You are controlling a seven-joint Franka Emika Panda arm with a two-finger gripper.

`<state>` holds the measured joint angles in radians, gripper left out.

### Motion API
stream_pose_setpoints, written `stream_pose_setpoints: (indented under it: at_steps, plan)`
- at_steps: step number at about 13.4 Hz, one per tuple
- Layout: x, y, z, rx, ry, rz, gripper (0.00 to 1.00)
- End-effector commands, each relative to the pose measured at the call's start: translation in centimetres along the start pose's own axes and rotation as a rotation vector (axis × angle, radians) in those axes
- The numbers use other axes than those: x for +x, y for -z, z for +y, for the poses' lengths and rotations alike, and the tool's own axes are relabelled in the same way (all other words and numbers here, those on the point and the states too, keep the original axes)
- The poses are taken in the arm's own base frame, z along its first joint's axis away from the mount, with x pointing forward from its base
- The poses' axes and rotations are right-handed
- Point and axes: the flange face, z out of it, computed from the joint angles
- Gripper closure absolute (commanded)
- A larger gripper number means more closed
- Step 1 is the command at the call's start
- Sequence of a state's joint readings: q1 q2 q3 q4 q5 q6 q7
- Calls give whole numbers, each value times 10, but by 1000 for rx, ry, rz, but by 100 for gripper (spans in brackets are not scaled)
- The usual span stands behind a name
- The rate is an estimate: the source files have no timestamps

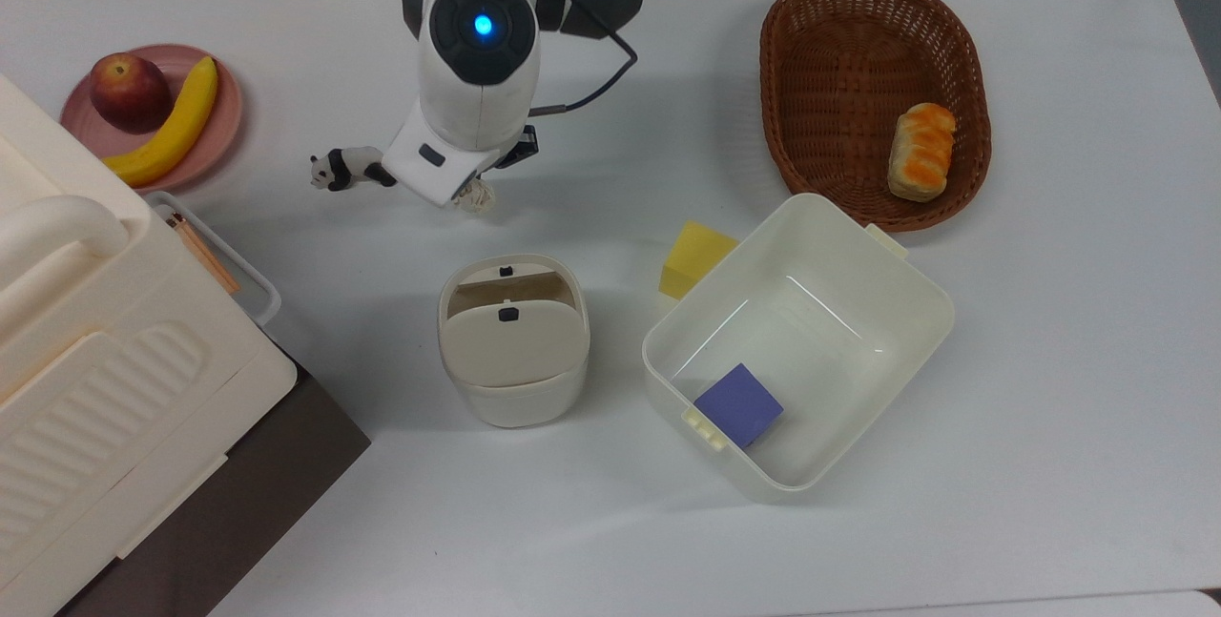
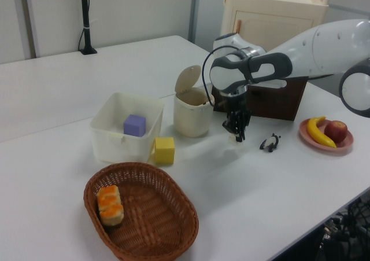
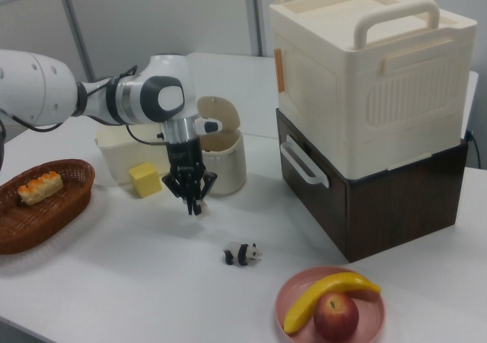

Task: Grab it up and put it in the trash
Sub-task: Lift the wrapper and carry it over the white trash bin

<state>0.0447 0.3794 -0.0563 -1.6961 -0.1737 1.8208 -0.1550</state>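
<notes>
The one crumpled paper ball (image 1: 474,195) is pinched between the tips of the claw (image 2: 239,135), lifted just clear of the white worktop (image 1: 1049,359); in the top view a bit of it peeks out below the arm's wrist, just to the right of the single toy panda (image 1: 348,168). The claw is clenched on the ball, fingers pointing down.

Below it in the top view stands the one small trash bin (image 1: 513,350) (cream, with two black knobs on its lid); its flap is tipped so that a gap shows at the far edge, and what is inside cannot be made out.

There are two blocks: a yellow one (image 1: 694,257) on the worktop, touching the outer wall of the lidless cream tub (image 1: 916,350), and a purple one (image 1: 737,404) lying inside that tub near its corner.

The one brown wicker basket (image 1: 839,35) holds a single orange-striped bread roll (image 1: 920,151). A pink plate (image 1: 215,135) at the top view's left carries one apple (image 1: 129,90) and one banana (image 1: 172,129).

The big cream ribbed box (image 3: 373,77) with its handle sits on top of a dark brown cabinet (image 3: 396,198).
</notes>
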Motion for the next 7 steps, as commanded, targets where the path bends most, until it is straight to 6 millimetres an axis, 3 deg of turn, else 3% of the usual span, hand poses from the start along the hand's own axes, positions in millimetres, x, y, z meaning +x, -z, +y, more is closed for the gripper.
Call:
stream_pose_setpoints:
  at_steps: [1,4,7]
  plan:
    - [-17,61,1,5,-4,106,100]
    - [-19,133,9,61,-37,215,100]
    - [-18,168,16,39,-51,304,100]
